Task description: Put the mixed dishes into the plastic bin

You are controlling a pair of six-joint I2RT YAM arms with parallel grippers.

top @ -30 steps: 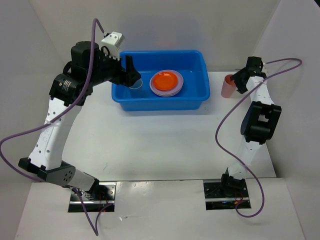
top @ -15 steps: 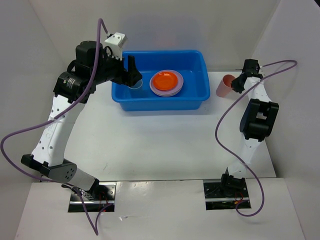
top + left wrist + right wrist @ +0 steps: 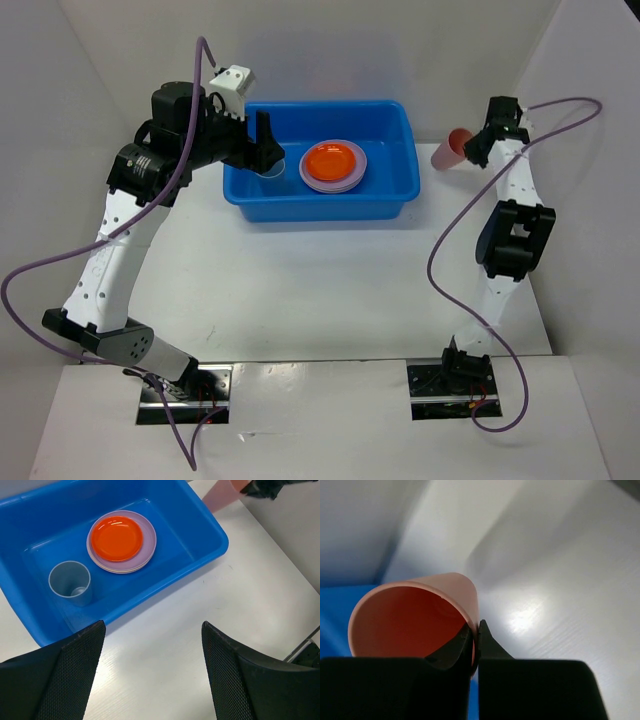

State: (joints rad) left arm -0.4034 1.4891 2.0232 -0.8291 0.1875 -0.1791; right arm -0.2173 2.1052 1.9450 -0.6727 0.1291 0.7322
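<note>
So the right claw [image 3: 474, 632] is clamped down tight on the salmon-pink cup [image 3: 415, 620], pinching its wall right at the rim, one finger inside the mouth and one outside. In the overhead view that cup [image 3: 447, 153] sits in the upper right of the frame, tipped at a slant, just past the right end of the blue plastic bin [image 3: 320, 207] but not touching it. I honestly can't tell if its base is touching the white surface [image 3: 320, 280] or not. Over on the upper left, the left claw [image 3: 152, 627] is spread wide with nothing between its fingers, hanging over the left end of the bin. From its wrist camera you look straight down into the tub: a light-blue cup [image 3: 70, 582] stands upright on the bin floor in the left part of the frame. Just to the right of it and apart from it is a stack of plates, with the orange plate [image 3: 116, 537] on top of a lavender plate [image 3: 146, 555]. There's a thin tan edge peeking out under those.
</note>
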